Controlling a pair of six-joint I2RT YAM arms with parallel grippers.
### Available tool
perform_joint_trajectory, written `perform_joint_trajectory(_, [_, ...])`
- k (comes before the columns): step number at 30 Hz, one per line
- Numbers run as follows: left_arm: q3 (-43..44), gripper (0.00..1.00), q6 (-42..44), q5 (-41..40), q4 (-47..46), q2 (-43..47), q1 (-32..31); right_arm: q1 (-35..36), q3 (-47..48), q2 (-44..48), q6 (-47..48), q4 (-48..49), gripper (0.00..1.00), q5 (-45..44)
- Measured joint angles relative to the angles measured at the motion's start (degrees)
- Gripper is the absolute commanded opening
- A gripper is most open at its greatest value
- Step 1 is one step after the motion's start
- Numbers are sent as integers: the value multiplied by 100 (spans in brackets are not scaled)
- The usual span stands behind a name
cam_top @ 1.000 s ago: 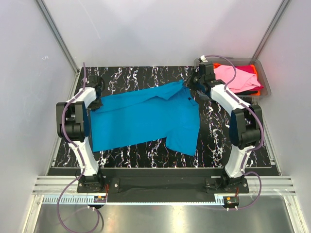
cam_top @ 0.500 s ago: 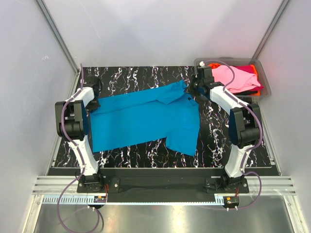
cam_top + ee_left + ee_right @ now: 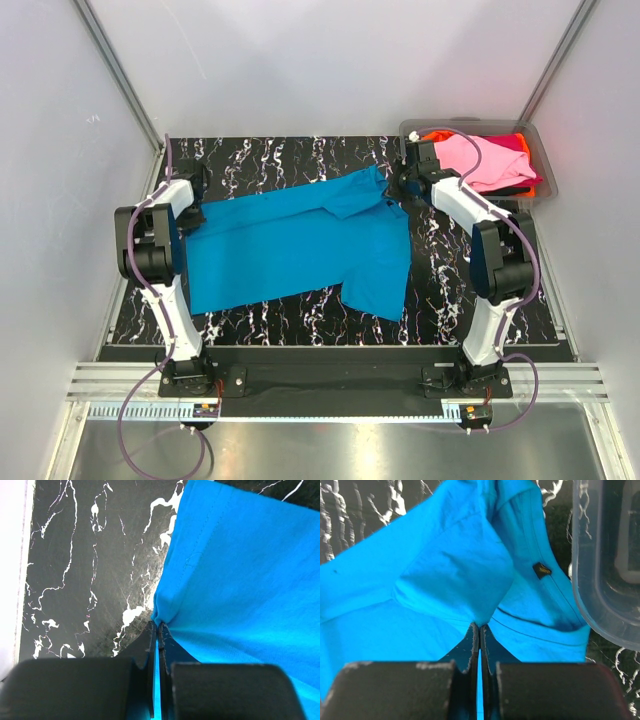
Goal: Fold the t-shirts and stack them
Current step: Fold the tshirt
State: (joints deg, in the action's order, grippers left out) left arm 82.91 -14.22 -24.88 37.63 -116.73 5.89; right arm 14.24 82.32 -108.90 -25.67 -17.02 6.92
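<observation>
- Folding the blue t-shirt's far side over its body looks like the step in hand. It lies across the middle of the surface [image 3: 300, 155], reaching from near the left edge to about two-thirds of the way across, and a fold is now being made in it.
- The left fingers [image 3: 172, 650] are pressed together on a small bunch of the blue cloth at the shirt's left border, close to the left edge of the surface.
- The right fingers [image 3: 465, 647] are likewise closed, pinching a peak of cloth beside the collar, where the neck label shows. This end sits toward the far right corner, just beside the bin [image 3: 540, 160].
- One sleeve is flipped over onto the body near the collar, and the other sticks out toward the near edge.
- The pink t-shirt [image 3: 480, 160] lies on top of other crumpled shirts in the bin, with orange, magenta and black showing under it. By my reading, the task is at an early stage.
- The next move probably calls for both grippers to open and let go of the cloth.
- Pulling too hard may slip the thin pinch on the left.
</observation>
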Motion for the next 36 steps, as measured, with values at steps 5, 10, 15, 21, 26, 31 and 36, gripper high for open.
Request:
perform_joint_trajectory(5, [-2,5,-35,0,11,0,4,2,131,-256,74,-345,5,-87])
perform_joint_trajectory(10, [-2,28,-98,-4,63,0,24,17,184,-555,151,-699,10,-221])
perform_joint_trajectory(15, [-2,57,-289,33,284,85,122,37,365,-662,168,-1132,34,-396])
perform_joint_trajectory(21, [-2,63,-568,136,695,529,166,50,734,-660,149,-1488,52,-601])
perform_joint_trajectory(26, [28,59,-920,614,841,1095,166,127,1307,-713,-15,-1814,58,-697])
perform_joint_trajectory(31, [492,54,-1263,1231,863,907,166,339,2562,-1224,33,-1853,62,-953])
perform_joint_trajectory(36, [623,53,-1513,1401,601,407,175,387,3803,-2138,400,-1810,67,-1213])
